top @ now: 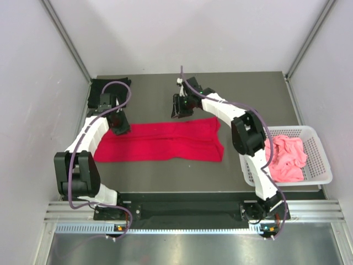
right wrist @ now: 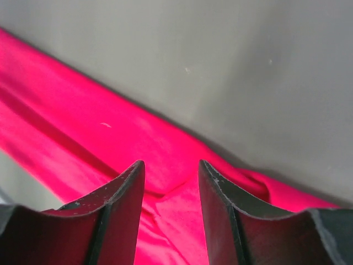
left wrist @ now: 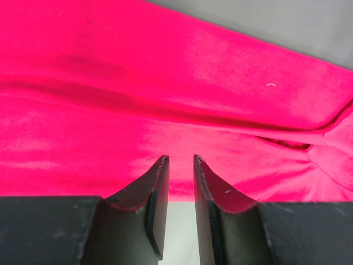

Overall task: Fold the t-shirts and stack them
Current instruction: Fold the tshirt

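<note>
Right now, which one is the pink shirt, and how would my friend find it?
Look at the grey table, then its right edge, where a white basket sits. The pink shirt is crumpled inside it; the red shirt and black shirt lie on the table instead.

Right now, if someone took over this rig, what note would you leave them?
Left gripper: fingers slightly apart, empty, low over the left end of the red t-shirt.
Right gripper: fingers open, empty, above its far edge.
Done: red t-shirt folded into a long strip mid-table; black t-shirt sits compact at the far-left corner.
Left: finish folding red, fold the pink t-shirt crumpled in the basket, stack all.
</note>
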Controlling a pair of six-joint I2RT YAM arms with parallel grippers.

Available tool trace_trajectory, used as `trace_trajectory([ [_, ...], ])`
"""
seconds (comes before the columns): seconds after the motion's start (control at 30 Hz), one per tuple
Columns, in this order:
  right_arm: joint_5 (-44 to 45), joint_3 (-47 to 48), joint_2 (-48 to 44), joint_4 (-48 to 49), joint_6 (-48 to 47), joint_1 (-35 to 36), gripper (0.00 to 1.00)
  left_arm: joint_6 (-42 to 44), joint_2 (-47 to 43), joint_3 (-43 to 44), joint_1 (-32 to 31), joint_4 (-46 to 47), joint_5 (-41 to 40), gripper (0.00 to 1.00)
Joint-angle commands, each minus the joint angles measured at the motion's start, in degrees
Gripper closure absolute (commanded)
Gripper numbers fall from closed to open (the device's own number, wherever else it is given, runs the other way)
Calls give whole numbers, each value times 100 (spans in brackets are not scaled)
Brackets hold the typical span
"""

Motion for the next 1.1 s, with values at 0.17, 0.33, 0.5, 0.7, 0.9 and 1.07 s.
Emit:
trace_trajectory([
  [0.17, 1125, 848, 367, -808, -624, 418, 58, 183, 18, 198, -403, -10, 81, 71],
  [0.33, 1590, 973, 376, -1116, -932, 559, 61, 200, 18, 180, -482, 7, 81, 71],
  [0.5, 1688, 780, 315, -1195, -1064, 594, 66, 218, 9, 136, -508, 16, 63, 71],
  [0.7, 1661, 727, 350, -1187, -1082, 630, 68, 209, 62, 189, -526, -1, 72, 72],
  [0.9, 1679, 718, 350, -1213, -1126, 630, 75, 227, 35, 163, -544, -2, 63, 72],
  [1.07, 1775, 621, 341, -1309, -1178, 656, 73, 235, 44, 163, -552, 16, 54, 72],
])
